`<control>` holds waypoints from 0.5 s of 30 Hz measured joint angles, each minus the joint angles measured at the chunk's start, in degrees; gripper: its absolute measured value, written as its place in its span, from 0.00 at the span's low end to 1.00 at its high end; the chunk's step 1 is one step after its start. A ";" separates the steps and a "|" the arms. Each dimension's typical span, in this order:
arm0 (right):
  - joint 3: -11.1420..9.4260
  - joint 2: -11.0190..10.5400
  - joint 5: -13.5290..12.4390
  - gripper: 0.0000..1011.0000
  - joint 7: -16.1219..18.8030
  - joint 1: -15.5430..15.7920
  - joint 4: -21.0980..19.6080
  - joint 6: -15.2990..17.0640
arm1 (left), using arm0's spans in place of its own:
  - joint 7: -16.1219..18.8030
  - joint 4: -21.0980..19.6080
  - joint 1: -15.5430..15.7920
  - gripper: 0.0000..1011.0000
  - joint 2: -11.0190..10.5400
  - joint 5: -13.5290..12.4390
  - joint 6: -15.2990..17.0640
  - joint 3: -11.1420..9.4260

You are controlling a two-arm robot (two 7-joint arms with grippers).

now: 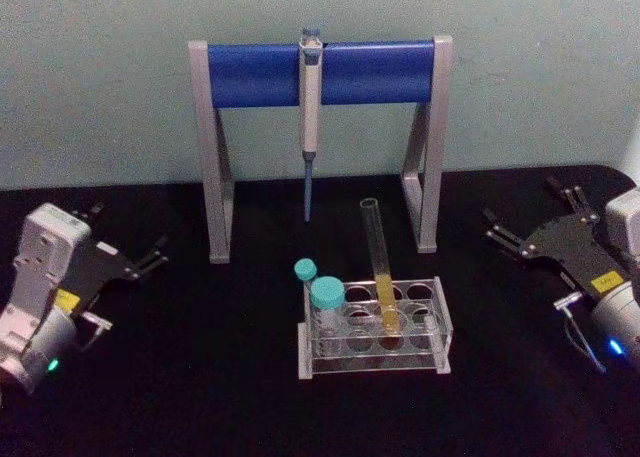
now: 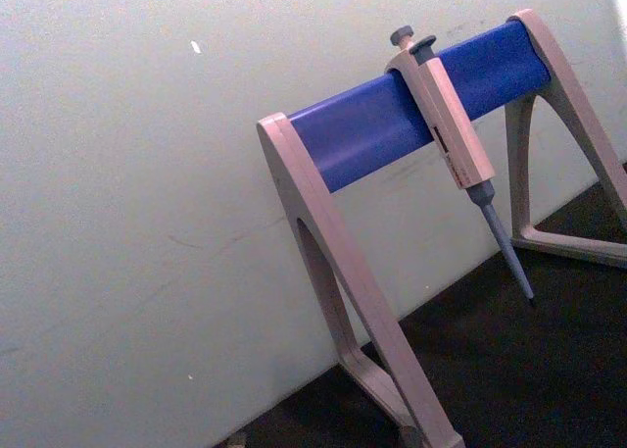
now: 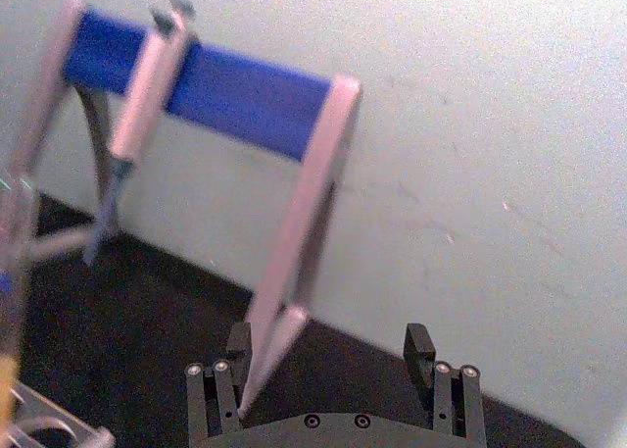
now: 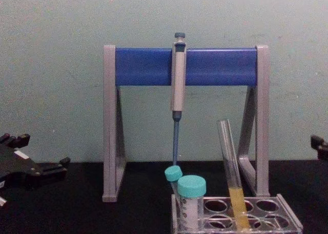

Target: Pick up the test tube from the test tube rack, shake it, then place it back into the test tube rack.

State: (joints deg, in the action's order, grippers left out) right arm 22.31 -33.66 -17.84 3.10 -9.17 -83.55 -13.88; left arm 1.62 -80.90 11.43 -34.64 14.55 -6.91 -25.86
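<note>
The test tube (image 1: 376, 242) is long, clear and uncapped, with yellow liquid in its lower part. It stands leaning slightly in a back-row hole of the clear test tube rack (image 1: 370, 365) at the table's middle front. From the chest view the test tube (image 4: 228, 152) rises well above the rack (image 4: 293, 225). My left gripper (image 1: 130, 232) rests open at the far left, well apart from the rack. At the far right my right gripper (image 1: 522, 205) is open too, and its fingers (image 3: 419, 342) hold nothing. The tube's yellow part (image 3: 5, 389) shows at the right wrist view's edge.
Two teal-capped tubes (image 1: 326, 295) stand in the rack's left holes. Behind the rack is a grey-and-blue pipette stand (image 1: 320, 72) with a pipette (image 1: 310, 107) hanging from its bar. Black table surface (image 1: 200, 377) lies bare on both sides of the rack.
</note>
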 joint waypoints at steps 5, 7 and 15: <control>-0.60 -0.02 -2.60 0.99 4.42 0.24 -1.63 -2.18 | 0.00 0.00 0.00 0.99 0.00 0.00 0.00 0.00; -0.68 -0.14 -3.33 0.99 5.97 0.26 -2.35 -2.59 | 0.00 0.00 0.00 0.99 0.00 0.00 0.00 0.00; 0.39 0.21 -5.31 0.99 12.83 -0.57 -4.22 -2.31 | 0.00 0.00 0.00 0.99 0.00 0.00 0.00 0.00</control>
State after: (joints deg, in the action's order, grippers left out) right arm 22.70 -33.45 -23.14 15.93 -9.74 -87.77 -16.19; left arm 1.62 -80.90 11.43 -34.64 14.55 -6.91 -25.86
